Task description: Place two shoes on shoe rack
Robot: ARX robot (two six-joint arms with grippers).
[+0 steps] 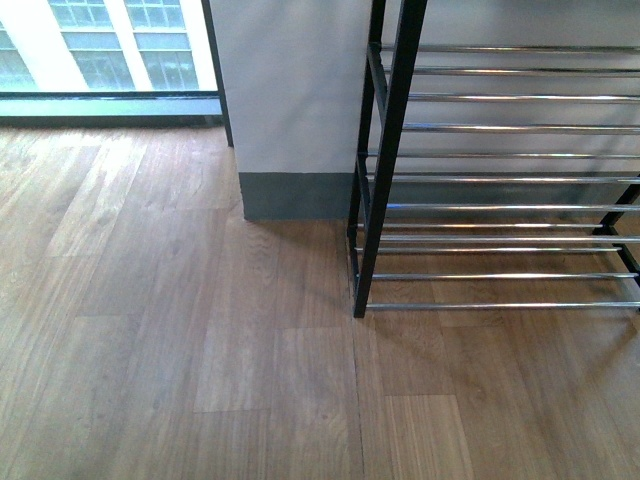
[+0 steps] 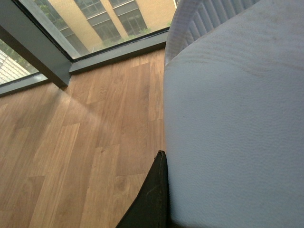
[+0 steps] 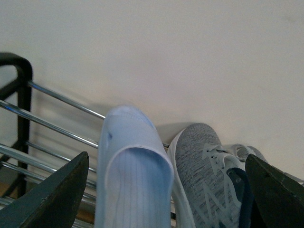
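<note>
the right wrist view looks out between the right arm's two dark fingers [image 3: 47, 199], which stand spread wide with nothing clamped between them. in the gap, nearest the camera, a pale shoe sole with fine ribbing [image 3: 133, 180] rises up, its toe end toward the wall. it appears to belong to a shoe held by the other arm, though the link between views is a judgement. just beyond it and toward the far finger, a grey knit sneaker with a white sole, pale laces and navy lining [image 3: 204, 175] rests on the chrome bars of the black-framed shoe rack [image 3: 52, 97], toe toward the plain cream wall [image 3: 166, 47], probably set that way so it lies flat across the bars. so one shoe seems placed and the other not yet set down

in the left wrist view a broad white textured sole with a ribbed edge [image 2: 237, 118] fills the frame beside one dark finger [image 2: 152, 199], touching it. the left fingers look closed on this shoe, but only one shows, so i cannot tell for sure. past it lie wood-plank floor [image 2: 85, 142] and a grey window frame [image 2: 42, 42]

the front view shows neither arm, only floor and the rack's lower tiers, bare where visible
</note>
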